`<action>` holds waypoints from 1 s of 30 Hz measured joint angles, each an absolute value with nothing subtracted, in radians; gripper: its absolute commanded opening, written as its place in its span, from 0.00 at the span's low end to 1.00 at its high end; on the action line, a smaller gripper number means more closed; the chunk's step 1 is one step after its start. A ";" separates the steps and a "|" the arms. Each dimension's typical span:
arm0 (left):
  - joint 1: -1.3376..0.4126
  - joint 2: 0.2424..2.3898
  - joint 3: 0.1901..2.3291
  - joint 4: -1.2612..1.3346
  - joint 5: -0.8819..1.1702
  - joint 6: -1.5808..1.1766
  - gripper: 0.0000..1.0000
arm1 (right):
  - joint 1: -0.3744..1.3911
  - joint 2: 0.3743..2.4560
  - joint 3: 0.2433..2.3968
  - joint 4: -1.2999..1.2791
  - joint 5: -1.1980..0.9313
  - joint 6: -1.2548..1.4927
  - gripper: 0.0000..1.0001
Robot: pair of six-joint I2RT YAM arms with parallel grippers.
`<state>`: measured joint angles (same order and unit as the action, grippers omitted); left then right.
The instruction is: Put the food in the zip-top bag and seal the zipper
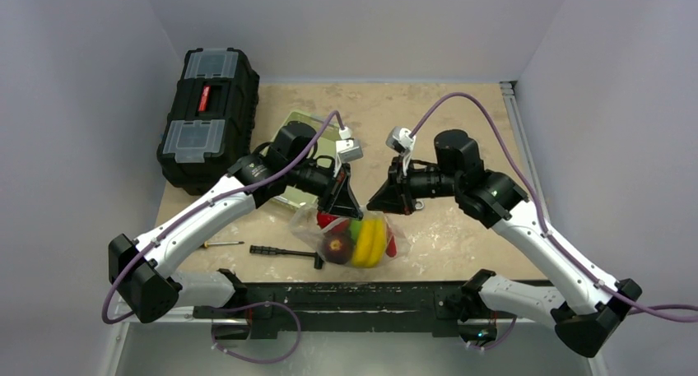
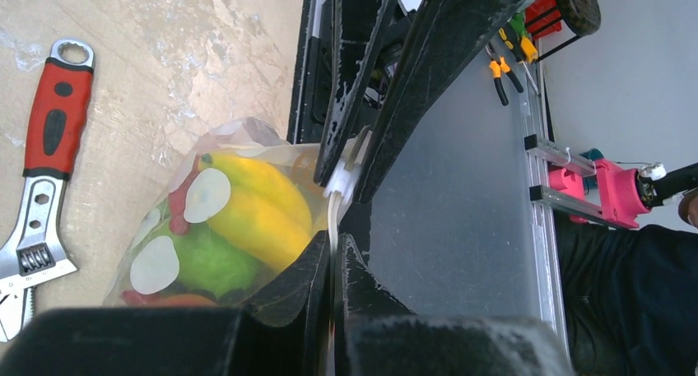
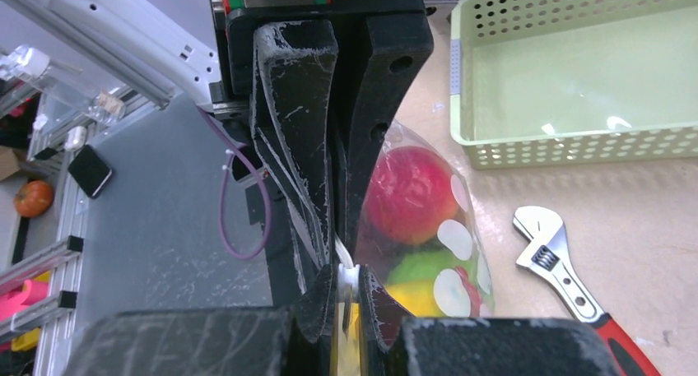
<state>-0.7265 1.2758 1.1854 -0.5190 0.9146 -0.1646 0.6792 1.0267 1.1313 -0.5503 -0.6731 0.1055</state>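
At the tabletop's (image 1: 461, 228) near middle sits the bag (image 1: 355, 240), food (image 1: 370, 240) inside; left end effector (image 1: 340, 201) and right end effector (image 1: 387, 200) both pinch the zipper (image 2: 331, 215). The right should probably draw the tab (image 2: 342, 181) along steadily while the left anchors.

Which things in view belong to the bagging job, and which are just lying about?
Job: clear polka-dot zip-top bag; glossy toy food inside it; thin zipper strip; left gripper; right gripper.
Lying about: black plastic toolbox; pale green perforated basket; red-handled adjustable wrench; black hand tool.
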 measured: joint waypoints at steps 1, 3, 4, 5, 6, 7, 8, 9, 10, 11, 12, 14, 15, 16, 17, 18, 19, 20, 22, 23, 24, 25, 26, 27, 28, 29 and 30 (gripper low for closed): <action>-0.727 1.276 1.185 -0.521 0.917 -0.165 0.00 | 0.680 1.034 1.131 -0.549 -0.683 0.104 0.00; -0.727 1.276 1.185 -0.522 0.924 -0.164 0.00 | 0.680 1.047 1.131 -0.541 -0.707 0.103 0.01; -0.727 1.276 1.185 -0.525 0.927 -0.164 0.00 | 0.680 1.050 1.131 -0.538 -0.718 0.103 0.01; -0.727 1.276 1.185 -0.526 0.930 -0.164 0.00 | 0.680 1.055 1.131 -0.535 -0.729 0.103 0.02; -0.727 1.276 1.185 -0.527 0.932 -0.164 0.00 | 0.680 1.061 1.131 -0.532 -0.737 0.104 0.02; -0.727 1.276 1.185 -0.528 0.934 -0.164 0.00 | 0.680 1.066 1.131 -0.530 -0.747 0.104 0.03; -0.727 1.276 1.185 -0.530 0.936 -0.163 0.00 | 0.680 1.069 1.131 -0.527 -0.754 0.104 0.03; -0.727 1.276 1.185 -0.532 0.937 -0.163 0.00 | 0.680 1.074 1.131 -0.525 -0.760 0.104 0.04; -0.727 1.276 1.185 -0.533 0.938 -0.162 0.00 | 0.680 1.079 1.131 -0.522 -0.768 0.104 0.04; -0.727 1.276 1.185 -0.534 0.939 -0.161 0.00 | 0.680 1.084 1.131 -0.518 -0.776 0.104 0.05; -0.727 1.276 1.185 -0.534 0.939 -0.161 0.00 | 0.680 1.088 1.131 -0.515 -0.782 0.105 0.05; -0.728 1.275 1.185 -0.534 0.940 -0.159 0.00 | 0.682 1.099 1.131 -0.506 -0.801 0.106 0.05; -0.728 1.275 1.185 -0.534 0.940 -0.155 0.00 | 0.683 1.104 1.131 -0.500 -0.808 0.109 0.06; -0.728 1.274 1.185 -0.537 0.941 -0.153 0.00 | 0.683 1.108 1.131 -0.496 -0.813 0.112 0.09; -0.728 1.273 1.185 -0.540 0.941 -0.152 0.00 | 0.683 1.111 1.131 -0.494 -0.820 0.113 0.12; -0.728 1.271 1.185 -0.542 0.942 -0.147 0.00 | 0.683 1.113 1.131 -0.492 -0.826 0.116 0.17; -0.728 1.269 1.185 -0.543 0.942 -0.146 0.00 | 0.683 1.113 1.131 -0.489 -0.830 0.119 0.23; -0.728 1.267 1.185 -0.543 0.942 -0.145 0.00 | 0.685 1.113 1.131 -0.485 -0.830 0.122 0.27; -0.730 1.263 1.184 -0.535 0.944 -0.142 0.00 | 0.690 1.111 1.127 -0.472 -0.828 0.131 0.39; -0.731 1.259 1.182 -0.535 0.945 -0.140 0.00 | 0.691 1.106 1.119 -0.462 -0.820 0.142 0.44; -0.733 1.256 1.180 -0.535 0.944 -0.139 0.00 | 0.690 1.096 1.104 -0.445 -0.806 0.159 0.49; -0.734 1.253 1.179 -0.535 0.942 -0.139 0.00 | 0.690 1.081 1.083 -0.426 -0.790 0.180 0.53; -0.735 1.250 1.174 -0.529 0.939 -0.139 0.00 | 0.691 1.058 1.058 -0.405 -0.768 0.207 0.54; -0.736 1.248 1.171 -0.518 0.937 -0.139 0.00 | 0.691 1.036 1.035 -0.389 -0.753 0.226 0.55; -0.736 1.245 1.167 -0.509 0.934 -0.139 0.00 | 0.691 1.008 1.007 -0.376 -0.738 0.245 0.56; -0.736 1.244 1.164 -0.503 0.933 -0.139 0.00 | 0.691 0.976 0.982 -0.372 -0.722 0.265 0.57; -0.736 1.243 1.163 -0.496 0.929 -0.139 0.00 | 0.691 0.944 0.962 -0.370 -0.710 0.280 0.57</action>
